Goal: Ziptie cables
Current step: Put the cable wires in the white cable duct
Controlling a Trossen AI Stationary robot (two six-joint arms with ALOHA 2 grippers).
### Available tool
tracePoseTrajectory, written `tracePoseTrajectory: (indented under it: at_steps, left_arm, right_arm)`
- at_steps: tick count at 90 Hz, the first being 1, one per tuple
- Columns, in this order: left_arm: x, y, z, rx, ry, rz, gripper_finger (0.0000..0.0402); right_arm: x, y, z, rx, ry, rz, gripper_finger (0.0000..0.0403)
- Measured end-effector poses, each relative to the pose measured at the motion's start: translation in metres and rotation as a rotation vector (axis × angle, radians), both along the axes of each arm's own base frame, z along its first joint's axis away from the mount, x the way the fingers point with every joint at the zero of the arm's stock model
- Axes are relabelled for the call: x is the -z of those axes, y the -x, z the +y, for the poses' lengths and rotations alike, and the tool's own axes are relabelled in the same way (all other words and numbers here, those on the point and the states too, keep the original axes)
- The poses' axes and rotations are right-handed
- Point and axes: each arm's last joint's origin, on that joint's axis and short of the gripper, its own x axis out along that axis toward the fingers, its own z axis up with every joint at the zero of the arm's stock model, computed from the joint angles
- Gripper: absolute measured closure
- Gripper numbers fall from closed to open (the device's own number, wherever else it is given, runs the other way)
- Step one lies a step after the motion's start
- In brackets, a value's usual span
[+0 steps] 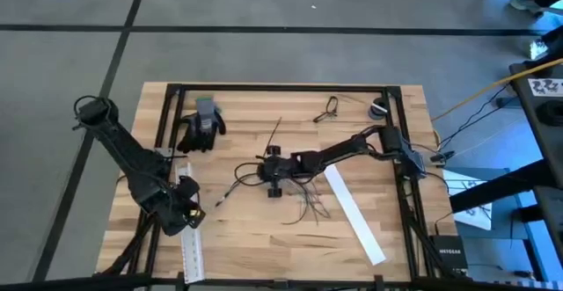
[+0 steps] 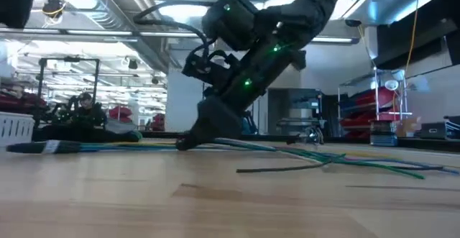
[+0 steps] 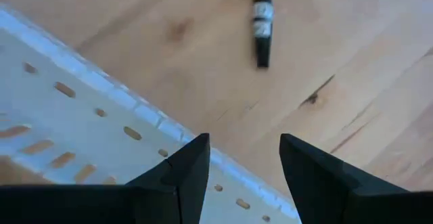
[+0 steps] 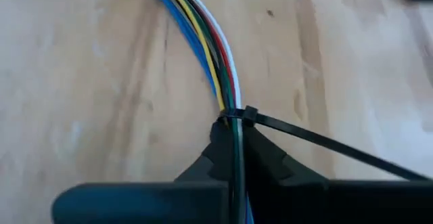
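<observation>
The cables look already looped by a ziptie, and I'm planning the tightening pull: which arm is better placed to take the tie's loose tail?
Left, probably. The right gripper is shut on the cables beside the ziptie, so it is occupied. The left gripper is open and free, over a white perforated strip.

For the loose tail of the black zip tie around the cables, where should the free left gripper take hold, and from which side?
Judging by its pose, grip the zip tie tail partway out from its head, coming from above: it lies flat, straight and clear of the cables. The right gripper clamps the bundle just behind the head; the left gripper hangs open elsewhere.
</observation>
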Motion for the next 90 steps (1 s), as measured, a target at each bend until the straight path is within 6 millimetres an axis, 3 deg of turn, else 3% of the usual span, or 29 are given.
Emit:
tracePoseTrajectory:
  at_steps: [13, 32, 53, 77, 90]
  left_arm:
    - [0.002, 0.001, -0.001, -0.031, 0.014, 0.021, 0.0237]
    - [0.026, 0.002, -0.003, -0.096, 0.014, 0.102, 0.0237]
    - [0.052, -0.012, -0.004, 0.046, -0.030, 0.085, 0.0260]
    - [0.058, -0.041, 0.002, 0.308, -0.110, 0.022, 0.0381]
    - [0.055, -0.063, 0.012, 0.495, -0.186, -0.072, 0.0392]
  right_arm:
    - [0.000, 0.001, 0.003, 0.016, -0.016, 0.005, 0.0402]
    - [0.000, 0.002, 0.011, 0.014, 0.014, 0.011, 0.0403]
    - [-0.004, 0.007, 0.016, -0.024, -0.012, 0.035, 0.0403]
    - [-0.037, 0.059, 0.023, 0.014, -0.014, 0.081, 0.0403]
    - [-0.060, 0.085, 0.029, 0.044, -0.018, 0.037, 0.0403]
